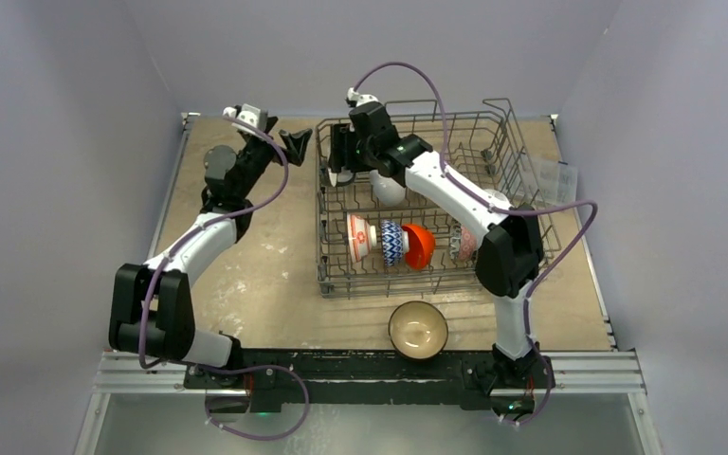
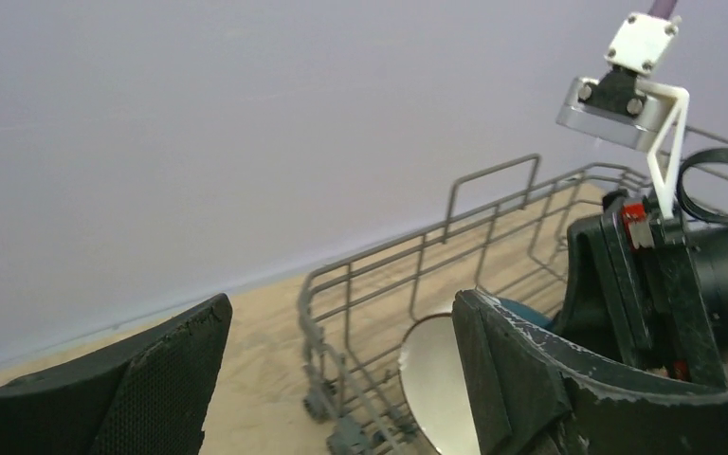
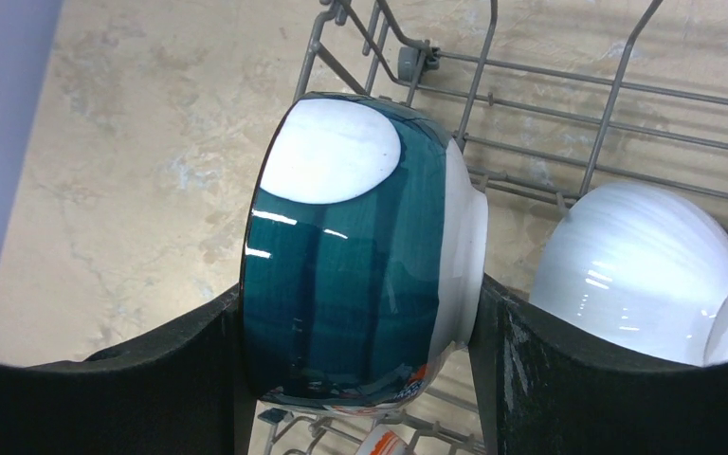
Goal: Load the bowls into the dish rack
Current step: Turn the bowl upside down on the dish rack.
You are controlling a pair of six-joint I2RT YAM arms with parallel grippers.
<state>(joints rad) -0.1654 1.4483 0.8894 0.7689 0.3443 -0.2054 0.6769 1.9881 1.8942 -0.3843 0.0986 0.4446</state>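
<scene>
The dish rack (image 1: 531, 248) stands in the middle of the table. Over its far left corner my right gripper (image 1: 340, 163) is shut on a teal bowl (image 3: 351, 256), one finger on the rim side and one on the white foot, the bowl on its side. A white bowl (image 3: 635, 275) lies in the rack just beside it. My left gripper (image 1: 296, 144) hangs open just outside that corner with nothing between its fingers (image 2: 166, 379); past them shows the teal bowl's pale inside (image 2: 436, 389). A red-patterned bowl (image 1: 360, 237), a blue-patterned bowl (image 1: 391, 243) and an orange bowl (image 1: 419, 245) stand in the rack's front row.
A brown bowl with a cream inside (image 1: 418, 330) sits on the table in front of the rack, near the arm bases. Another patterned bowl (image 1: 464, 245) is partly hidden under my right arm. A clear plastic box (image 1: 552, 180) lies at the rack's right side.
</scene>
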